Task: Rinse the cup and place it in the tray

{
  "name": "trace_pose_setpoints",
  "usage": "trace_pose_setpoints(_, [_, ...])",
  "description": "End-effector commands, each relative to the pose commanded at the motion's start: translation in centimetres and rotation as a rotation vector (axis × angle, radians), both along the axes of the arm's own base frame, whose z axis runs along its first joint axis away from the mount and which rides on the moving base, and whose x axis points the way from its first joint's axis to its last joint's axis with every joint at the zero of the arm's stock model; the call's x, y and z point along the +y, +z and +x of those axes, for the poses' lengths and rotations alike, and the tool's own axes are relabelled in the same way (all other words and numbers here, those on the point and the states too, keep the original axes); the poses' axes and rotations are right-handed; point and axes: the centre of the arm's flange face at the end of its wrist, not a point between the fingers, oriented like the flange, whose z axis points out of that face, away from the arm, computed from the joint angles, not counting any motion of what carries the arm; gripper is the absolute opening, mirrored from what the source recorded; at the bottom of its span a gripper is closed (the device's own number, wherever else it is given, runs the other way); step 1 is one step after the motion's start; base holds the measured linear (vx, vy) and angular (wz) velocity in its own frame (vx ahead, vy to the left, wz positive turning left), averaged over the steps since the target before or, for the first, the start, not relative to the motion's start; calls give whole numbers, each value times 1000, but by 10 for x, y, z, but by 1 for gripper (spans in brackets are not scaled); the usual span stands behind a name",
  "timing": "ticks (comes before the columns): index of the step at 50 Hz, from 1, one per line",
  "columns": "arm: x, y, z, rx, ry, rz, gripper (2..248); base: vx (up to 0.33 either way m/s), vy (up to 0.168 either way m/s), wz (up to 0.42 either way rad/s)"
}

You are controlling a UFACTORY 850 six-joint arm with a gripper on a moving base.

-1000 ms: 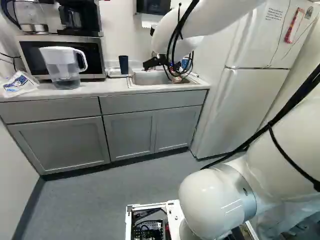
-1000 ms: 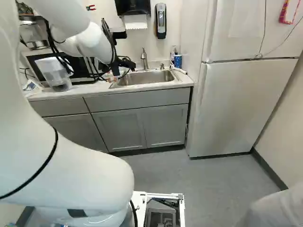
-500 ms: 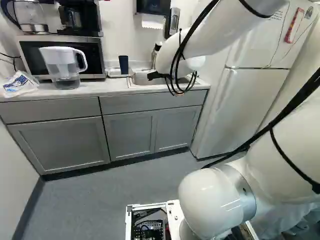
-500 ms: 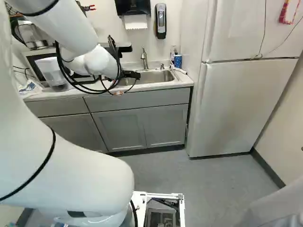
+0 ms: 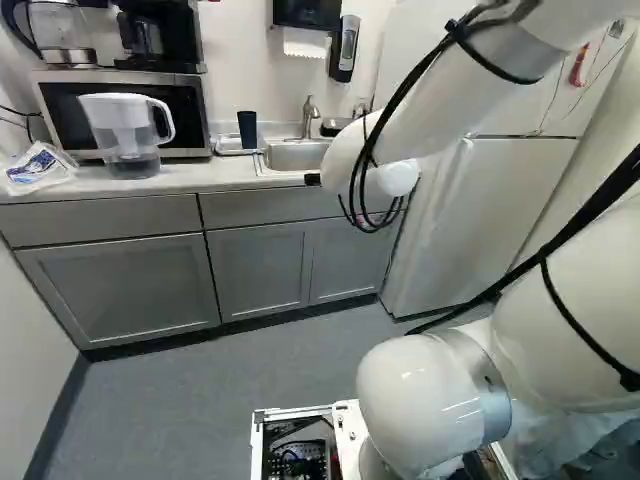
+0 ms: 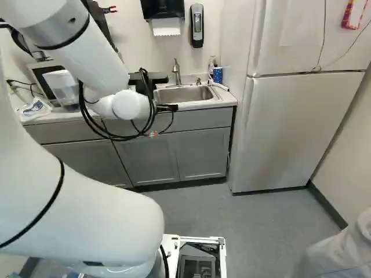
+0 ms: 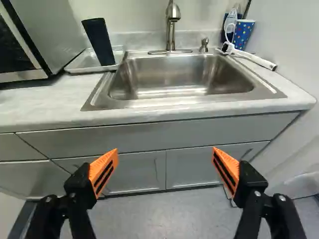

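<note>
I have my end effector in front of the sink, its two fingers spread wide with nothing between the orange pads. I can see the dark cup standing in the tray, just left of the sink. The faucet rises behind the sink, and the patterned blue cup is on the surface near the sink's back right corner.
</note>
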Motion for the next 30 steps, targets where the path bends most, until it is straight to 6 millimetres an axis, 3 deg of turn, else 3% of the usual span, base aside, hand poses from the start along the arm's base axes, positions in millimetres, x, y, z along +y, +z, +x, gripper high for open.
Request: trace_pose_setpoints(30, [-18,-61,-50,-57,-39,-4,247,0,0,0])
